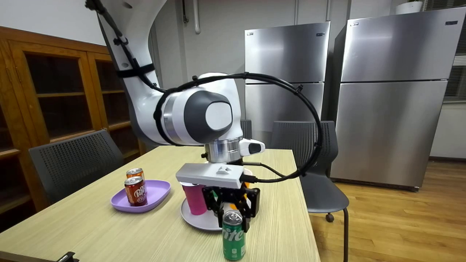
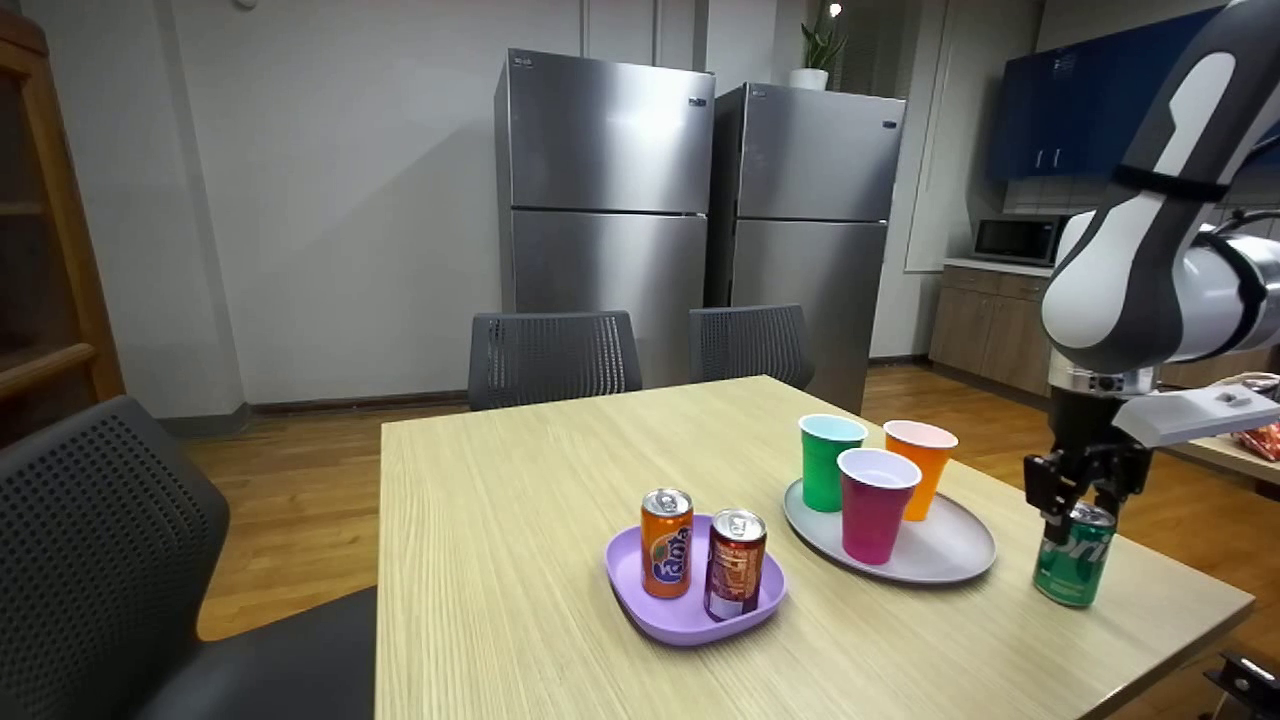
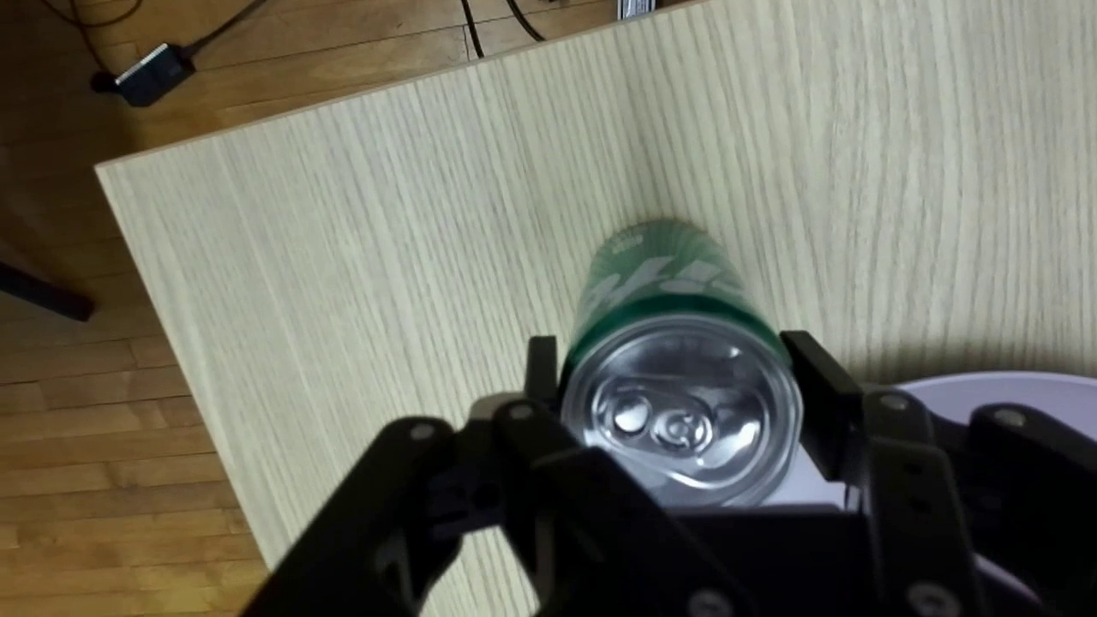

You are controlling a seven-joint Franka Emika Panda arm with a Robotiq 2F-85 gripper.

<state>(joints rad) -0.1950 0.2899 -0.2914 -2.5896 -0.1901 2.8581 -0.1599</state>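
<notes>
A green Sprite can point(image 1: 233, 240) stands upright on the light wood table, close to a corner. My gripper point(image 1: 233, 222) points down over it, its fingers on either side of the can's upper part. In the wrist view the silver lid of the can point(image 3: 681, 411) lies between the black fingers point(image 3: 827, 398), which are still open and only now starting to close around it. The other exterior angle also has the can point(image 2: 1072, 570) resting on the tabletop beneath the gripper point(image 2: 1082, 515). Part of the lid's near rim is hidden by the gripper's body.
Beside the can is a grey plate point(image 2: 945, 560) bearing a green cup point(image 2: 825, 470), a magenta cup point(image 2: 872, 515) and an orange cup point(image 2: 920, 465). A purple tray point(image 2: 680, 630) holds a Fanta can point(image 2: 665, 550) and a Dr Pepper can point(image 2: 735, 570). Chairs surround the table point(image 2: 540, 520).
</notes>
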